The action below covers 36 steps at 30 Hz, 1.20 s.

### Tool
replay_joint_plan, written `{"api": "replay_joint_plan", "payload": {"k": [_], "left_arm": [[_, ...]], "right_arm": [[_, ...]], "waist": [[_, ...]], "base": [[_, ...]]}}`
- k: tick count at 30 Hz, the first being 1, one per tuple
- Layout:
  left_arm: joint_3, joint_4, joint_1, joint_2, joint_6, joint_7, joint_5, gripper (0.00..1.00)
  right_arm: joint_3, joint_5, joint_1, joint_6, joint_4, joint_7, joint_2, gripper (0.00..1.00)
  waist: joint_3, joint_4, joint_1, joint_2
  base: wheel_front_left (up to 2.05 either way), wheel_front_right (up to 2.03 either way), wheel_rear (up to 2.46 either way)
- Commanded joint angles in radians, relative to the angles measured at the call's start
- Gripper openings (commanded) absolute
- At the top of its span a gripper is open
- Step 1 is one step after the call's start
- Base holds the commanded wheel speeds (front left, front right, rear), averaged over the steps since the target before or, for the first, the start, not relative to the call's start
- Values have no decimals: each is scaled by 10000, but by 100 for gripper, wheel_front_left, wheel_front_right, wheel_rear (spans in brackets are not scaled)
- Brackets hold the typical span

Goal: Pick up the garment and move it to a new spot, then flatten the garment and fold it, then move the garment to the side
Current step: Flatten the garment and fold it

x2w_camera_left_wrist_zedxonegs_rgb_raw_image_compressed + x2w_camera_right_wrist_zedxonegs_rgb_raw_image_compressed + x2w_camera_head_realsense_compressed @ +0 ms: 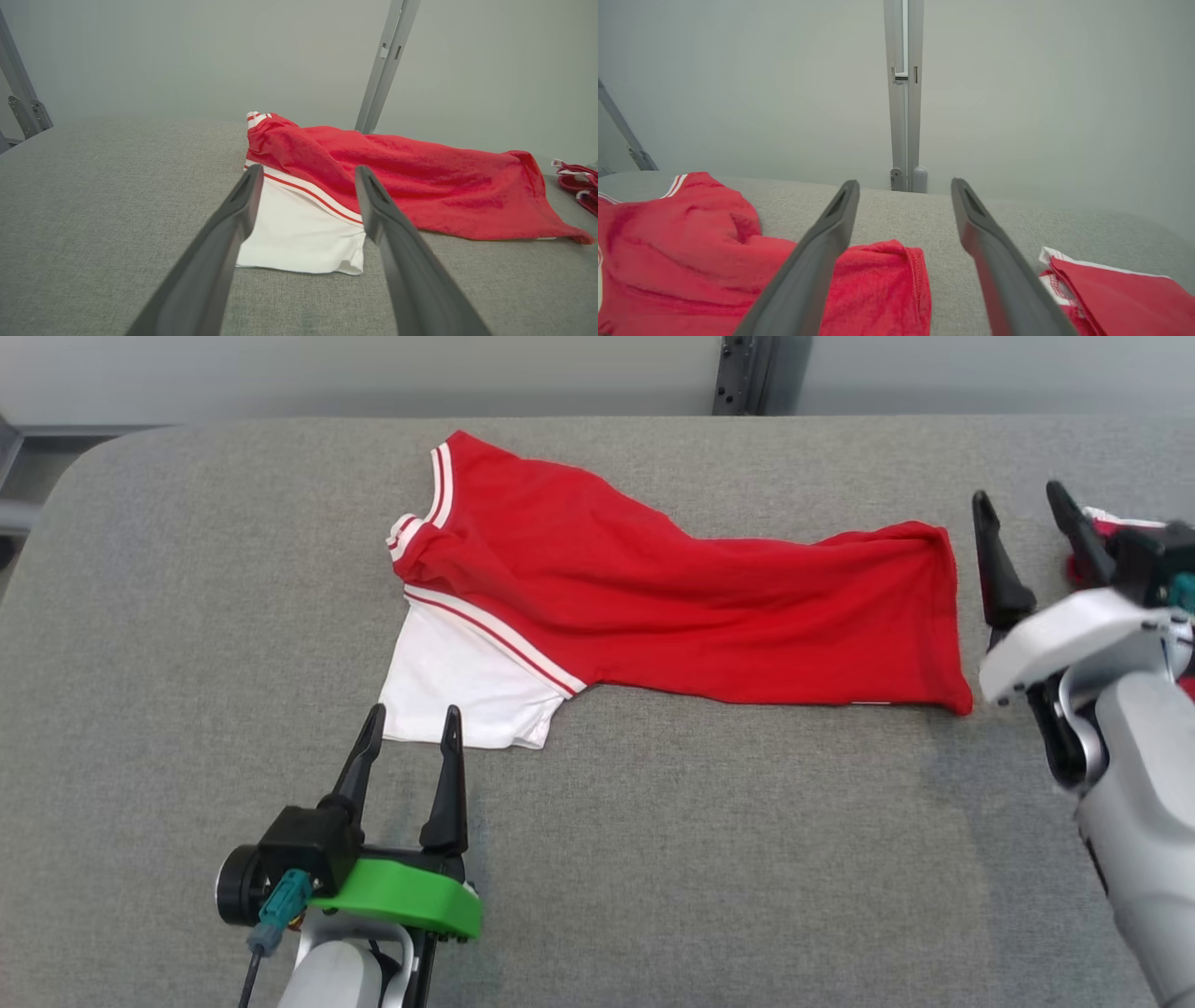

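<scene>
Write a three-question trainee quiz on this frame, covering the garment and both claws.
1. True or false: the left claw is clamped on the garment's white sleeve.
2. Which colour covers most of the garment: A white, B red, C grey?
3. Fill in: the right claw stands ____ beside the hem, holding nothing.
Key: 1 false, its jaws are apart; 2 B; 3 open.

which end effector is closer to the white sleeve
Left. The left end effector points at the white sleeve with tips at its near edge; the right end effector is beyond the red hem, opposite end.
</scene>
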Motion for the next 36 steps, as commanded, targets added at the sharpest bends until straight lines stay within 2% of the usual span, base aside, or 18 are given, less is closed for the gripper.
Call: {"api": "replay_joint_plan", "payload": {"k": [1, 8, 15, 23, 36], "left_arm": [[66, -46, 213, 22, -51, -1, 60, 100], [207, -236, 920, 20, -73, -1, 118, 100], [430, -407, 1603, 21, 38, -1, -14, 100], [706, -488, 2102, 21, 88, -1, -5, 100], [707, -520, 2132, 21, 36, -1, 103, 100]], "right_arm": [[-204, -98, 719, -10, -558, -32, 49, 100], [-1593, -1089, 3981, -9, -3795, -31, 1061, 100], [-2087, -1721, 5952, -9, -5435, -34, 2255, 100], [-2171, -2004, 6582, -9, -5750, -33, 2697, 100], [-2123, -2116, 6661, -9, -5619, -33, 2789, 100]], "waist": [[-350, -297, 0, 0], [-853, -546, 0, 0], [-1275, -758, 0, 0], [-1683, -896, 0, 0], [-1858, -789, 0, 0]], "base": [[0, 0, 0], [0, 0, 0], [0, 0, 0], [0, 0, 0], [0, 0, 0]]}}
